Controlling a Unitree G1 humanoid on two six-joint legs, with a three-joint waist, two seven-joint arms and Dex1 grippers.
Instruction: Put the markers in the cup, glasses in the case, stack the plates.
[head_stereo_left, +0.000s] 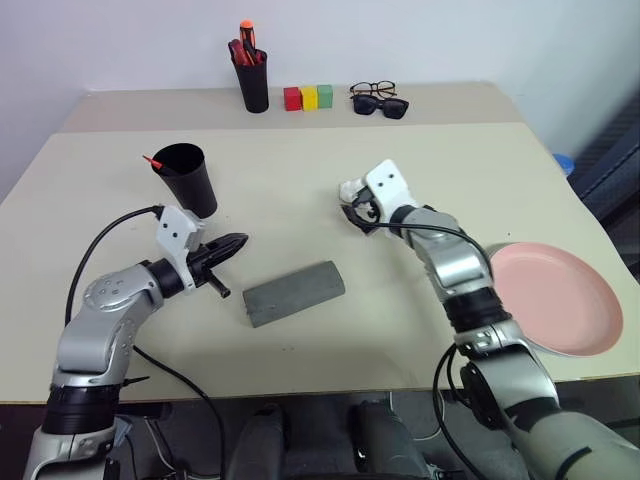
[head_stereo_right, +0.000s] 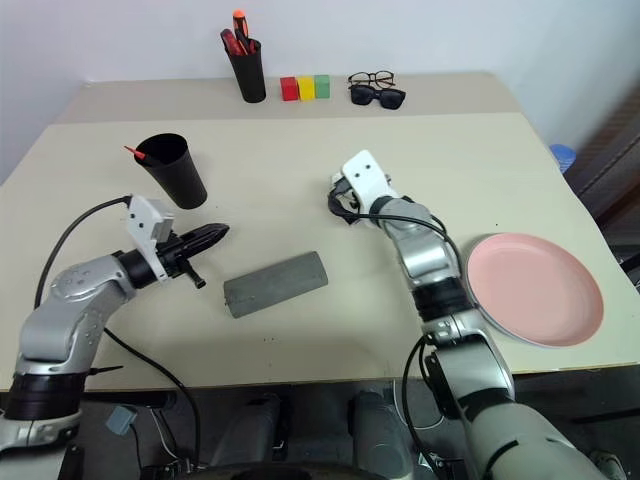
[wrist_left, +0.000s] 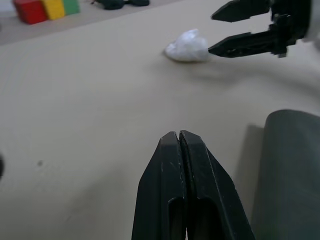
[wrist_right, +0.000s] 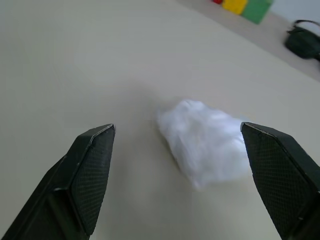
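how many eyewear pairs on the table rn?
2, both at the far edge, right of the colored blocks: the wire-rim glasses lie behind, and the black sunglasses sit just in front of them. None are by the grey case.

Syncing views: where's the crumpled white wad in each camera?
Left eye: white wad mid-table, under the right gripper.
Right eye: wad, same spot.
Left wrist: wad touching one open finger.
Right wrist: wad between open fingers.
Shared landmark: coloured blocks.
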